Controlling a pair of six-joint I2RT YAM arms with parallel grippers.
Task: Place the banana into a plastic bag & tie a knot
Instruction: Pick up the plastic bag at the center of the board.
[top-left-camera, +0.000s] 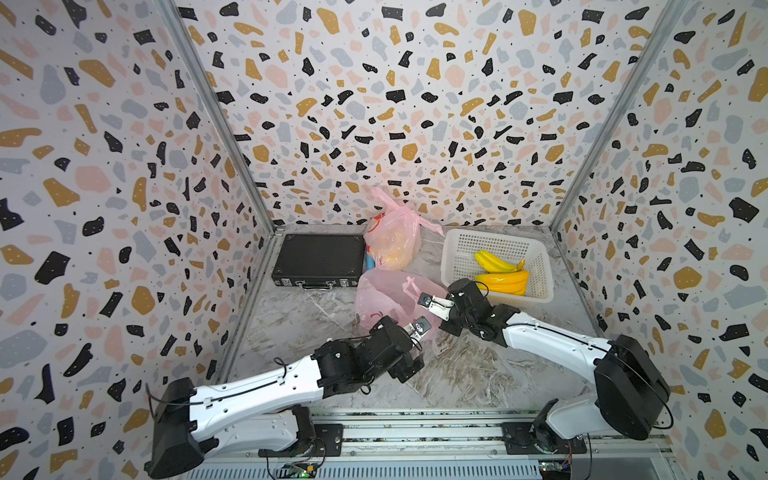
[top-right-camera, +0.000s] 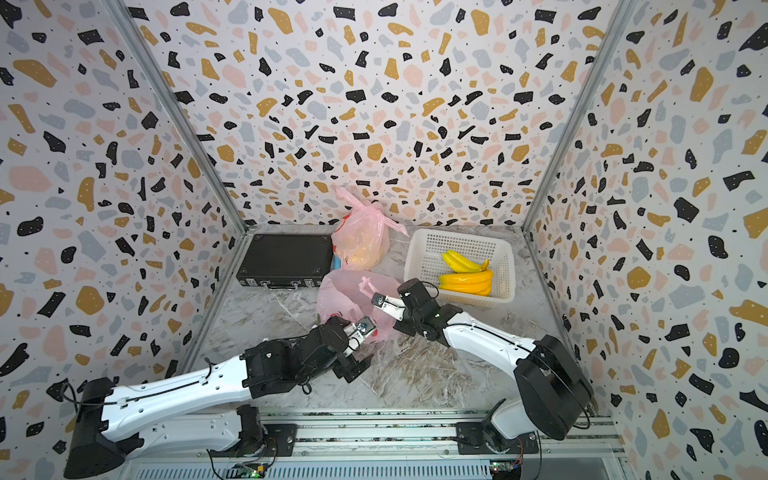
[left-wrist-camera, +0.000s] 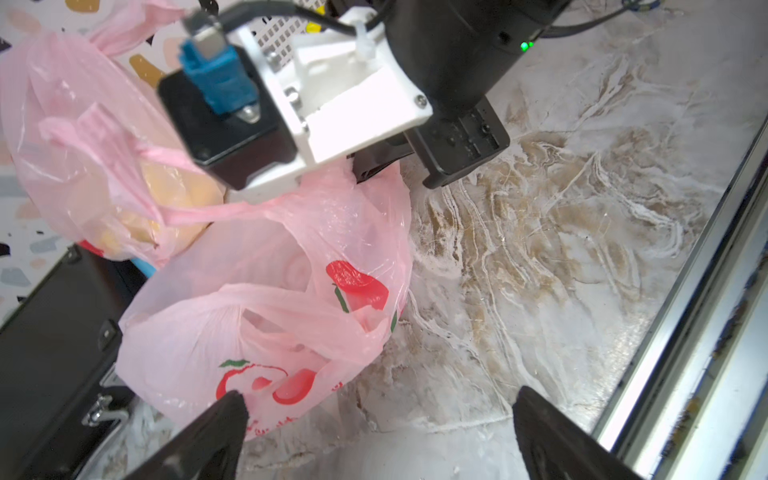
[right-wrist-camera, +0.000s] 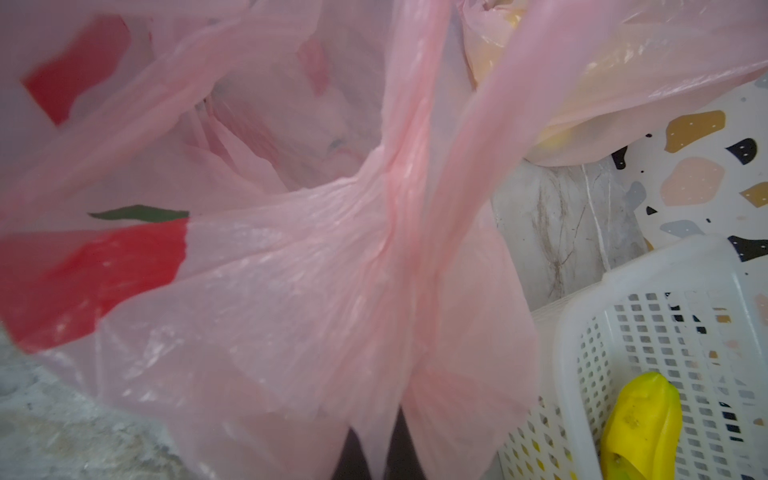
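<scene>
Plainly, bag (right-wrist-camera: 291, 291) pinched inside right pincer (right-wrist-camera: 376, 449)

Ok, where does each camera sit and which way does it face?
Top views: high above the base, looking down and forward over the table; left arm and right arm show.
Left wrist: on the left arm, facing past the open left end effector to the untied pink bag; right arm's wrist visible.
Right wrist: on the right arm, against that bag's handle, pinched in the shut right end effector; basket beside.
Shared: every view shows that bag.
</scene>
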